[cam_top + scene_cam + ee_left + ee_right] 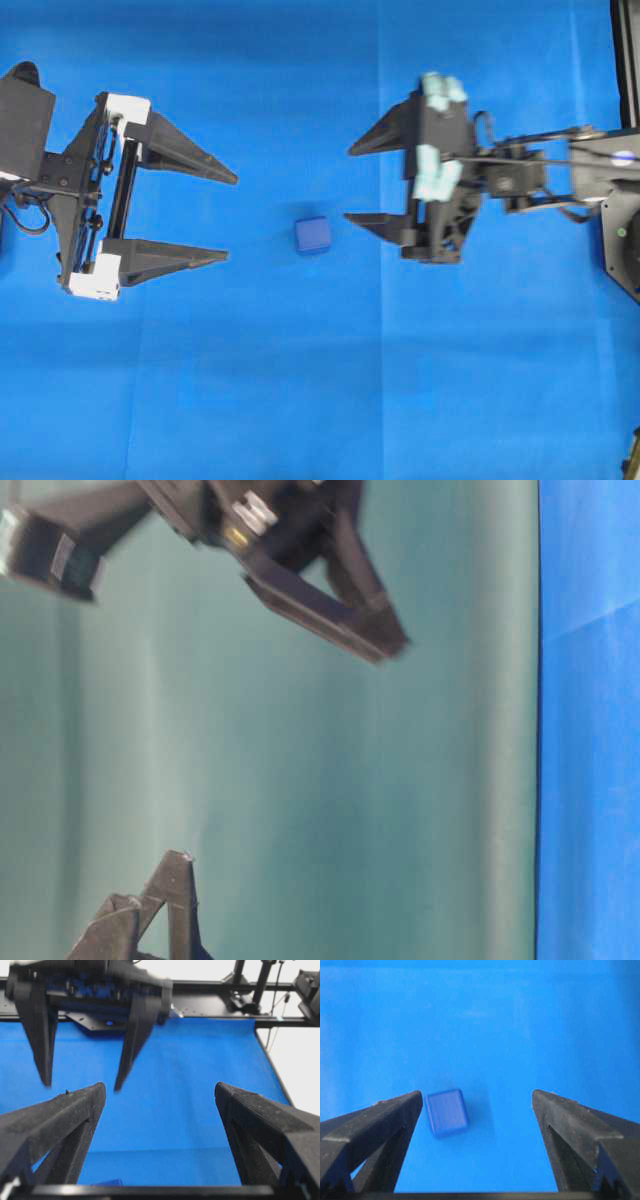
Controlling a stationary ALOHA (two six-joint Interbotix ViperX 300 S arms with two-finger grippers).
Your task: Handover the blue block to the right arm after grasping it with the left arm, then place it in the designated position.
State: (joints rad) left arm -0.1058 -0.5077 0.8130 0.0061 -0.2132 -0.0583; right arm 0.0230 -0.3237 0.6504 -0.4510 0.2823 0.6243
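The blue block (313, 235) lies on the blue cloth between the two grippers, and neither one holds it. My left gripper (232, 218), with white pieces at its finger bases, stands open to the block's left. My right gripper (349, 185), all black with pale grey-green wrist parts, is open, and its lower fingertip is just right of the block. In the right wrist view the block (447, 1112) sits beside the left finger of the open right gripper (476, 1094), apart from it. In the left wrist view the open left gripper (160, 1087) faces the right gripper (82, 1085). Only a sliver of the block (107, 1181) shows at the bottom edge.
The blue cloth (320, 400) covers the table. A black frame with mounts (220, 1005) runs along the far edge, and the right arm's base (620, 230) stands at the right edge. In the table-level view, black gripper fingers (330, 610) show against a teal backdrop.
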